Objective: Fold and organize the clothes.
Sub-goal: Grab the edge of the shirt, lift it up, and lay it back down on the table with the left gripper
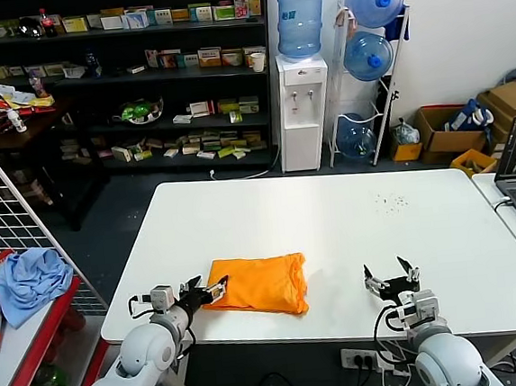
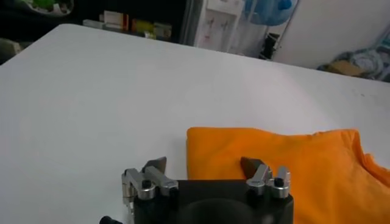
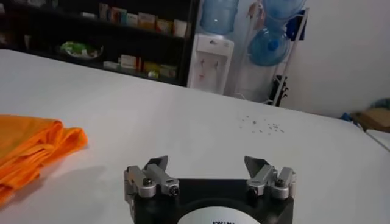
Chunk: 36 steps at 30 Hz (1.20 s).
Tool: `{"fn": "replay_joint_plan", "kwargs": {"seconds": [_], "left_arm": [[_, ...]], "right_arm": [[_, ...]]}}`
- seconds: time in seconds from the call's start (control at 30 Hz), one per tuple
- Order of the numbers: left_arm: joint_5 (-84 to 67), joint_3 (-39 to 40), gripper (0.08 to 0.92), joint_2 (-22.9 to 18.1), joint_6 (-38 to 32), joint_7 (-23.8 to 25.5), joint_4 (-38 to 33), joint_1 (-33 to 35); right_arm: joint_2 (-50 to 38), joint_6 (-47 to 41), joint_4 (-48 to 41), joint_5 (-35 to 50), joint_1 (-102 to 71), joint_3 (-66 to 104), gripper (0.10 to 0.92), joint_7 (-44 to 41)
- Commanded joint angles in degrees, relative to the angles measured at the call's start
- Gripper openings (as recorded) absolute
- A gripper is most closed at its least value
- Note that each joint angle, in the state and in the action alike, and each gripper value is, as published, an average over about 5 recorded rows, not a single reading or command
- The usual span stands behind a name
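Orange T-shirt (image 1: 259, 285) lies folded on the white table (image 1: 334, 231) near its front edge. I have my left hand (image 1: 207, 290) spread wide at the shirt's left edge, gripping nothing. My right hand (image 1: 390, 274) hovers released, well apart to the right.

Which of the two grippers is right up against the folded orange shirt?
The left gripper: its open fingers sit at the left edge of the folded bright orange cotton T-shirt. The right gripper, also open, stands apart over bare white table.
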Motion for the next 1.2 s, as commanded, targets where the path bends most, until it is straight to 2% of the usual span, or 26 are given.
{"fn": "replay_joint_plan", "kwargs": {"seconds": [0.03, 0.2, 0.7, 0.87, 1.07, 1.2], "left_arm": [[-1.2, -0.9, 0.809, 0.4, 1.1, 1.4, 1.7, 0.1], [-0.9, -0.6, 0.698, 0.0, 1.2, 1.7, 1.4, 0.3], [-1.4, -2.4, 0.247, 1.9, -0.1, 1.5, -1.7, 1.7], [-0.5, -5.2, 0.130, 6.3, -0.4, 0.8, -2.4, 2.5], [4.3, -9.7, 0.122, 14.8, 0.6, 0.6, -2.0, 3.2], [12.8, -12.6, 0.122, 19.5, 0.5, 2.5, 0.7, 2.8]], "right_arm": [[-0.2, -0.1, 0.3, 0.3, 0.2, 0.1, 0.823, 0.1], [-0.3, -0.2, 0.6, 0.5, 0.4, 0.2, 0.823, 0.2], [0.3, -0.4, 0.6, 0.5, 1.2, -0.5, 0.823, 0.5], [0.4, -0.4, 0.7, 0.4, 1.4, -0.9, 0.823, 0.4], [0.6, -0.7, 0.9, 0.4, 2.3, -1.6, 0.823, 0.6], [0.9, -0.9, 1.1, 0.5, 2.7, -2.0, 0.823, 0.6]]}}
